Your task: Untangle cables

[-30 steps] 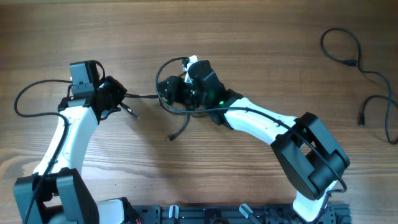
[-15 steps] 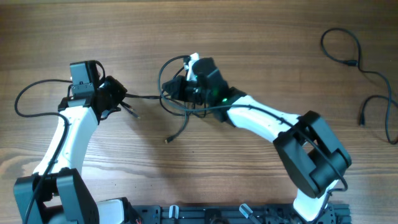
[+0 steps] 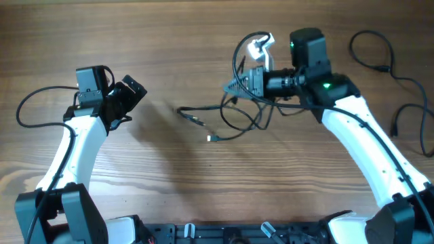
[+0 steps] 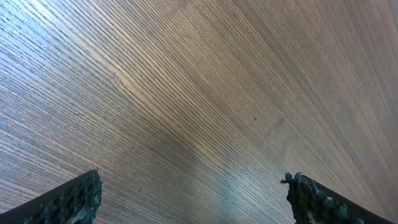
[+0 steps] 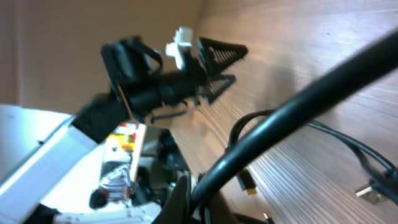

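The right jaws are closed on the cable bundle (image 3: pixel 249 116), pinching one black strand near the top of the tangle. In the right wrist view that strand (image 5: pixel 292 102) runs out from between the jaws and away across the frame. The rest of the bundle trails below those jaws and out toward the left jaws in a few crossed loops. A silver-tipped plug (image 3: pixel 211 138) and a second plug (image 3: pixel 183 110) lie farthest out. I cannot tell whether the lowest loops rest on the bench (image 3: pixel 169 41).

The left jaws stand wide apart and empty. Their fingertips (image 4: pixel 71 199) sit at the bottom corners of the left wrist view with only bare wood between them. The bundle is well apart from them and much nearer the right jaws. A separate loose cable (image 3: pixel 380 64) lies on the far side of the right jaws, away from the bundle, with nothing touching it.

The cords look light, thin and limp, so they should sag and follow any pull. The smooth jacket may slide through a light pinch, and the plugs are lumps likely to catch in a loop. A hard tug would probably tighten the crossings. The best hold for the left jaws seems to be across the cord just behind the second plug, the one nearest them.
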